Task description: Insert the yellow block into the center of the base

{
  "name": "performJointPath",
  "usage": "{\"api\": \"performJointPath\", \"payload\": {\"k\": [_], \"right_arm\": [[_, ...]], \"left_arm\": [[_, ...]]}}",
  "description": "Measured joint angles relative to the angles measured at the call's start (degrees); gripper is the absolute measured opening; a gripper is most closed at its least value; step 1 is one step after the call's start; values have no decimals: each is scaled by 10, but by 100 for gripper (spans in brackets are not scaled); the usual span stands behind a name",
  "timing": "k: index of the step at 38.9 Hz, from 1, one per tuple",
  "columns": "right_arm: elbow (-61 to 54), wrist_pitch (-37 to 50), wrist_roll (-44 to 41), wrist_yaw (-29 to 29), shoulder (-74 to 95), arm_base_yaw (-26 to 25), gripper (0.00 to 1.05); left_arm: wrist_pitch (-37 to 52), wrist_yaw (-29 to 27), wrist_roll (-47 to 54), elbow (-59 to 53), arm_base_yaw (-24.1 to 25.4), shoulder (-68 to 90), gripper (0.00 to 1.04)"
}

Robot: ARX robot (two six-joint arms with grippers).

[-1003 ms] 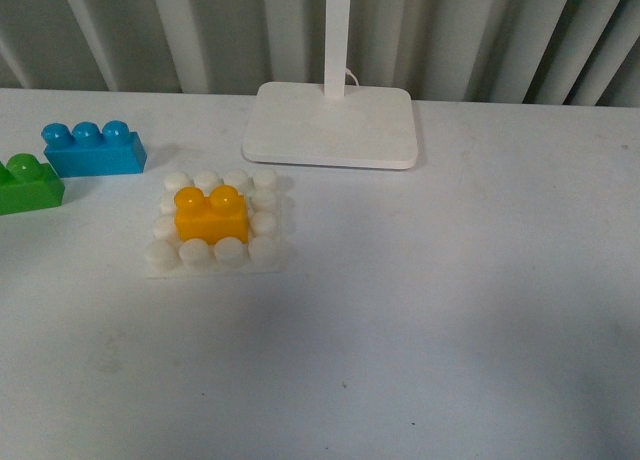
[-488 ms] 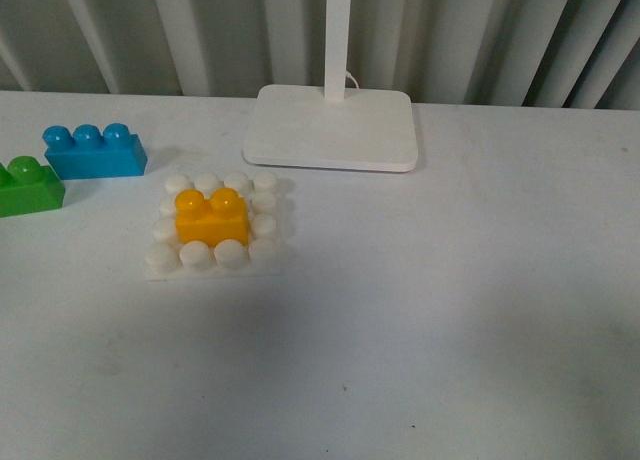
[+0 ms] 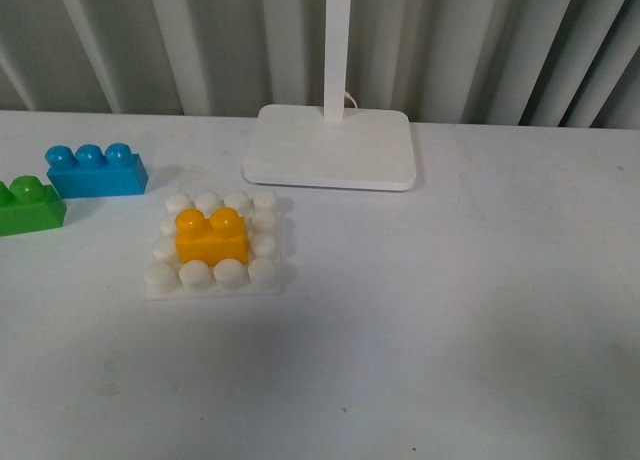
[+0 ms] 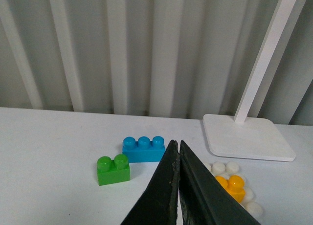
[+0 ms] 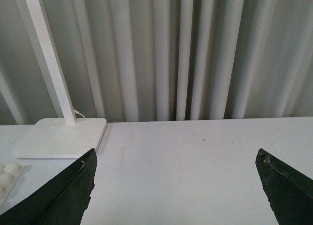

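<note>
The glossy yellow block (image 3: pixel 211 237) sits pressed onto the middle studs of the white base (image 3: pixel 213 243) — round pegs ring it on every side. Bare tabletop (image 3: pixel 450 310) spreads wide right of the base. The left gripper (image 4: pixel 178 149) is closed and empty; the right gripper (image 5: pixel 176 159) is spread wide, holding nothing.
</note>
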Motion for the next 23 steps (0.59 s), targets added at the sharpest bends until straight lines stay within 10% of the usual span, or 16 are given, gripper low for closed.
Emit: {"api": "performJointPath", "payload": {"k": [23], "right_arm": [[0,0,0,0,0,0,95]], "left_arm": [[-115,0,0,0,0,-116,4]]}}
